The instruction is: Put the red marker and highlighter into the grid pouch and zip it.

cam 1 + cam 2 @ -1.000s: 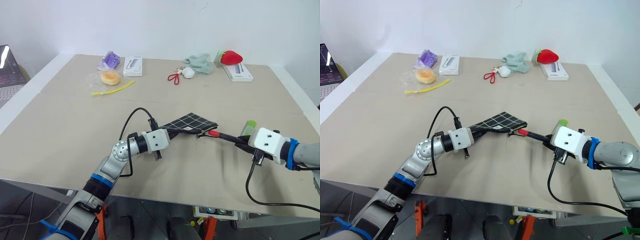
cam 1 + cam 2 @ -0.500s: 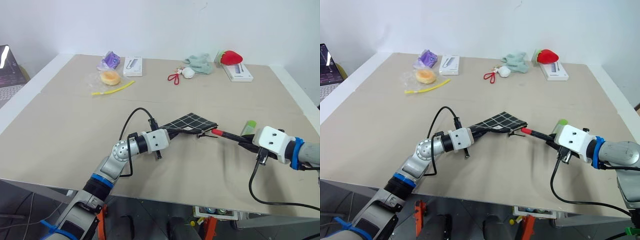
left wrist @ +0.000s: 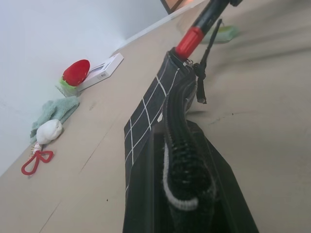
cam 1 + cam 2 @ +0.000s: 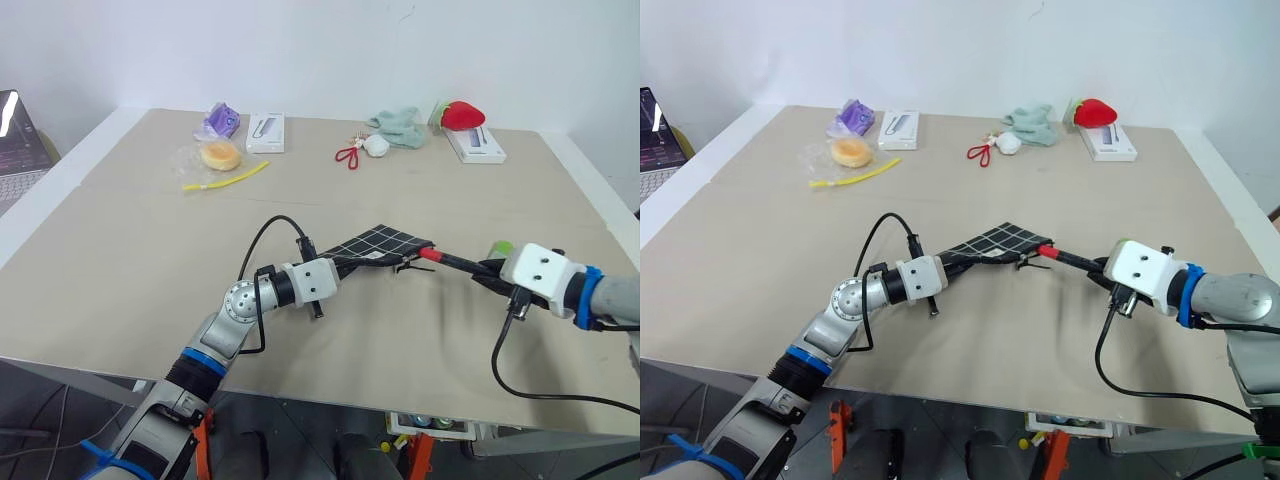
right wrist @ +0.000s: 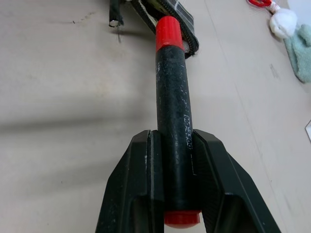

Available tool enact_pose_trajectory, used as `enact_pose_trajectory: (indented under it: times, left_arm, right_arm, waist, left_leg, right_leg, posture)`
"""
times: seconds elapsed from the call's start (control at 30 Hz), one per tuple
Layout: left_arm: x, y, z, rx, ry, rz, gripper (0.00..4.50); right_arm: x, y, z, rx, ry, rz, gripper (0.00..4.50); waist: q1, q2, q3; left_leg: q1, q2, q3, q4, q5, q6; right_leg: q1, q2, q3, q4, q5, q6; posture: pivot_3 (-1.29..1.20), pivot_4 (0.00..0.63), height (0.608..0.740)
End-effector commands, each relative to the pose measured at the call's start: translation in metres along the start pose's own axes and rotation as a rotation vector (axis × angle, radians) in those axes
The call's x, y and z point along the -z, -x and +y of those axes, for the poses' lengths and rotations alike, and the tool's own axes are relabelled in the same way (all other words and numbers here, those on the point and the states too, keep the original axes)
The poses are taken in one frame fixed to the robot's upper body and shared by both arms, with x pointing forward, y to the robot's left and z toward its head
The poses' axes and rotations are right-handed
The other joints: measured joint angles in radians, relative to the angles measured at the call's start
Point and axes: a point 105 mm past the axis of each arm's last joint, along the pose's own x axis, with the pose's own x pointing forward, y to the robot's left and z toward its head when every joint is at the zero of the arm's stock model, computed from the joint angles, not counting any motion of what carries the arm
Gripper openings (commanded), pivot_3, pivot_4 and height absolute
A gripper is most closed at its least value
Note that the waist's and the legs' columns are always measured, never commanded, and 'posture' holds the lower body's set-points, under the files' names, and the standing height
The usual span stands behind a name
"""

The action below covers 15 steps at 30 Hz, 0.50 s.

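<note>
Barely begun: red marker [image 5: 173, 116] at the grid pouch [image 4: 383, 244] mouth, nothing inside yet.
The left end effector [image 3: 187, 182] is clamped on the pouch's near end, lifting it mid-surface; the right end effector [image 5: 172, 182] grips the marker, cap touching the opening. The highlighter [image 4: 499, 248] lies on the surface just right, and zipping remains.

Both arms reach inward toward each other — the left hand [image 4: 345, 263] is clamped tight, level, while the right hand [image 5: 171, 160] pinches closed, tilted slightly downward.
</note>
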Motion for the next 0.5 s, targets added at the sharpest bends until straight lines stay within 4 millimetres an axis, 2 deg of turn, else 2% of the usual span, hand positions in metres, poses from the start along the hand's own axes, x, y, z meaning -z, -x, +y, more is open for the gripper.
enact_pose_trajectory:
  times: [0.03, 0.1, 0.2, 0.37, 0.5]
  left_arm:
    - [-0.023, -0.002, 0.004, 0.011, -0.024, -0.109, 0.0]
    - [-0.026, -0.002, 0.003, 0.03, -0.027, -0.129, 0.0]
    - [-0.031, -0.001, 0.0, 0.075, -0.033, -0.162, 0.0]
    - [-0.031, 0.006, -0.001, 0.13, -0.04, -0.183, 0.0]
    - [-0.028, 0.01, 0.005, 0.133, -0.041, -0.177, 0.0]
  right_arm:
    - [-0.017, -0.015, 0.003, -0.015, 0.092, -0.065, 0.59]
    - [-0.024, -0.026, 0.008, -0.037, 0.14, -0.104, 0.59]
    - [-0.04, -0.034, 0.004, -0.013, 0.251, -0.203, 0.59]
    - [-0.061, -0.035, 0.002, -0.007, 0.357, -0.36, 0.59]
    - [-0.075, -0.033, 0.013, -0.019, 0.465, -0.468, 0.59]
  waist:
    - [-0.001, 0.0, 0.0]
    - [-0.001, 0.0, 0.0]
    - [0.0, 0.0, 0.0]
    - [0.0, 0.0, 0.0]
    - [0.0, 0.0, 0.0]
  left_leg:
    - [0.0, 0.0, 0.0, 0.0, 0.0, 0.0]
    - [0.0, 0.0, 0.0, 0.0, 0.0, 0.0]
    - [0.0, 0.0, 0.0, 0.0, 0.0, 0.0]
    - [0.0, 0.0, 0.0, 0.0, 0.0, 0.0]
    - [0.0, 0.0, 0.0, 0.0, 0.0, 0.0]
  right_leg:
    - [0.0, 0.0, 0.0, 0.0, 0.0, 0.0]
    - [0.0, 0.0, 0.0, 0.0, 0.0, 0.0]
    - [0.0, 0.0, 0.0, 0.0, 0.0, 0.0]
    - [0.0, 0.0, 0.0, 0.0, 0.001, -0.001]
    - [0.001, 0.0, 0.0, 0.0, 0.003, -0.005]
  posture:
    - [0.0, 0.15, 0.728]
    - [0.0, 0.15, 0.728]
    - [0.0, 0.15, 0.728]
    - [0.0, 0.15, 0.728]
    - [0.0, 0.15, 0.728]
